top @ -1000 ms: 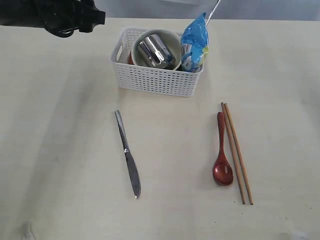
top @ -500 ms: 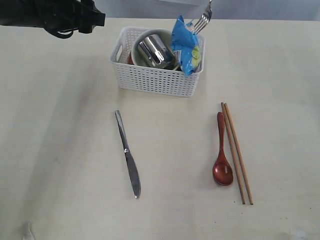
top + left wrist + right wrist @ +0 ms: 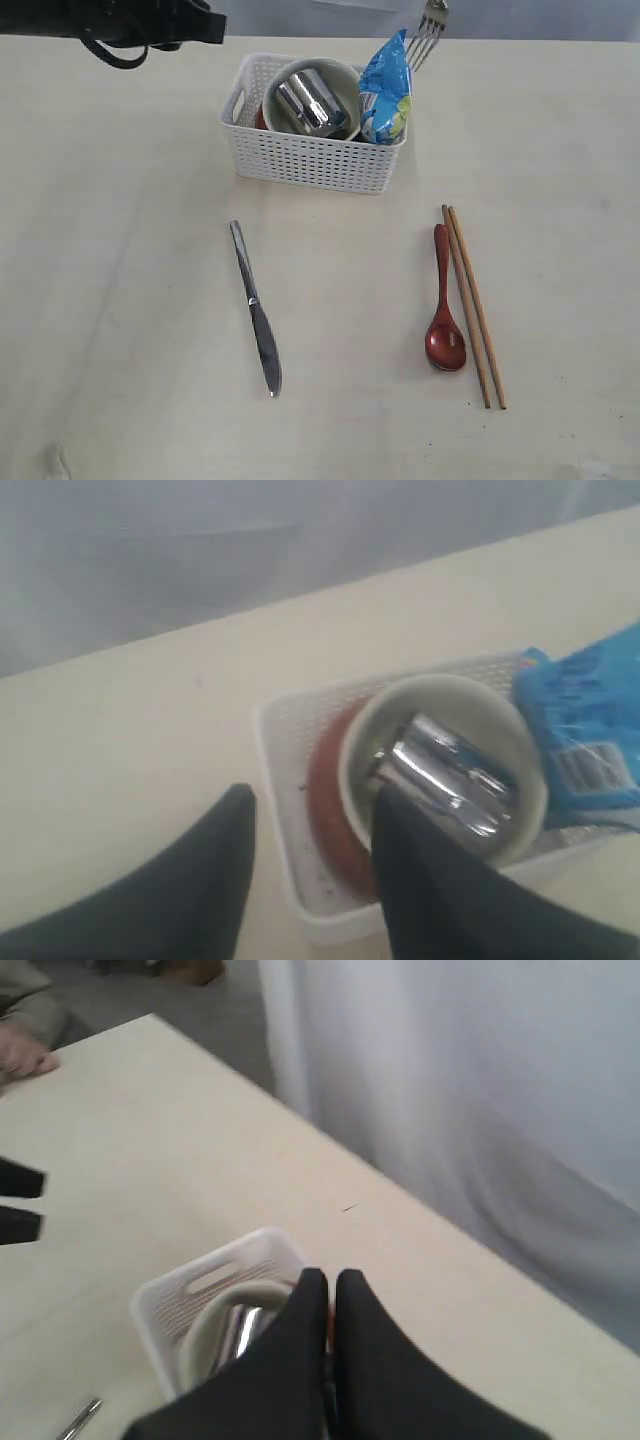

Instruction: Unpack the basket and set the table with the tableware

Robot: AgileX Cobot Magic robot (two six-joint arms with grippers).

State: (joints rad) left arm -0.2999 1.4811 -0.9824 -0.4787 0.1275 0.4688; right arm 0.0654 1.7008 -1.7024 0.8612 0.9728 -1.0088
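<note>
Looking into the basket, you've got the bowl leaning on the plate, the mug lying inside the bowl, and the snack bag standing at the other end. Your left claw hovers open and empty over the plate end. Your right claw is clamped on the fork, tines down, up by the bag. The knife, spoon and chopsticks lie on the table.
</note>
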